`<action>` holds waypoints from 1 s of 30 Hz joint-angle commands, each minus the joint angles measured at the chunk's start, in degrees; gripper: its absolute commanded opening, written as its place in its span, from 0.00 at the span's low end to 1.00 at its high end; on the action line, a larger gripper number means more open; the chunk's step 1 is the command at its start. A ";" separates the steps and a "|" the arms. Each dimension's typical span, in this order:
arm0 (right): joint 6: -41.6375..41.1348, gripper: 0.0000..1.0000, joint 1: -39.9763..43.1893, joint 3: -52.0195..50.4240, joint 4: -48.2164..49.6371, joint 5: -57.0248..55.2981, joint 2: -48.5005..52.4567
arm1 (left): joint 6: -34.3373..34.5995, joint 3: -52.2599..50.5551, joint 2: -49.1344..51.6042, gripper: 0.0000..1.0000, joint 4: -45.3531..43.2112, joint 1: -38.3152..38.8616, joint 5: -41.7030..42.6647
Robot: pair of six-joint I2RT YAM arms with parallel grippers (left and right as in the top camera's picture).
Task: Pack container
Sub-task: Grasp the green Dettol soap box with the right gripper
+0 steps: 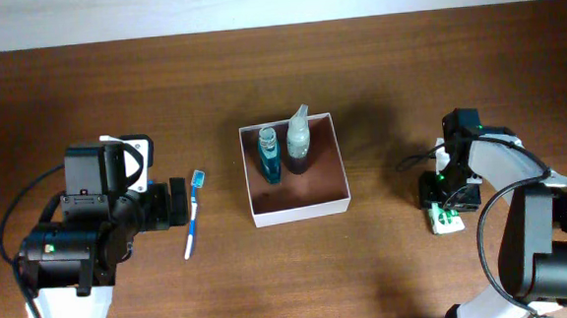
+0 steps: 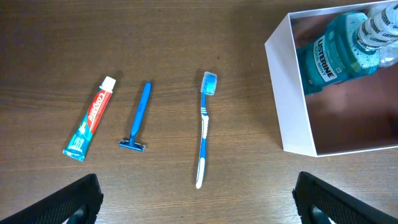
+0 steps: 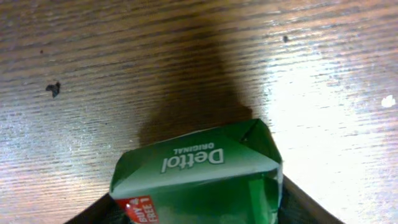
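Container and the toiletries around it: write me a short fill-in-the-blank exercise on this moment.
The container holds ___ bottles.
The blue bottle inside it is labelled ___.
In the left wrist view, the razor lies between the toothpaste and the ___.
The green pack in the right wrist view is labelled ___.
Missing words: two; Listerine; toothbrush; Dettol.
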State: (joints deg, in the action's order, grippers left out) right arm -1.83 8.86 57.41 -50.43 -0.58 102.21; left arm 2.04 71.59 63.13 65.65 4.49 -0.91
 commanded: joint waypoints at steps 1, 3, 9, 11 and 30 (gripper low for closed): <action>-0.13 0.52 0.15 -0.98 0.35 -1.09 0.50 | 0.50 0.66 -0.09 0.99 0.02 -0.04 -0.57; -0.13 0.50 0.15 -0.98 0.37 -0.46 0.50 | 0.50 0.66 -0.09 0.99 0.02 -0.04 -0.59; -0.13 0.39 0.15 -0.98 0.39 0.15 0.50 | 0.50 0.66 -0.09 0.99 0.02 -0.04 -0.59; -0.13 0.36 0.15 -0.98 0.39 0.17 0.50 | 0.50 0.66 -0.09 0.99 0.02 -0.04 -0.59; -0.13 0.19 0.15 0.24 0.50 1.49 0.46 | 0.50 0.66 -0.09 0.99 -0.02 -0.04 -0.59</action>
State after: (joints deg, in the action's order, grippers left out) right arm -1.50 8.86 57.43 -50.70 0.08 101.78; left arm 2.04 71.59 63.13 65.63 4.49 -0.89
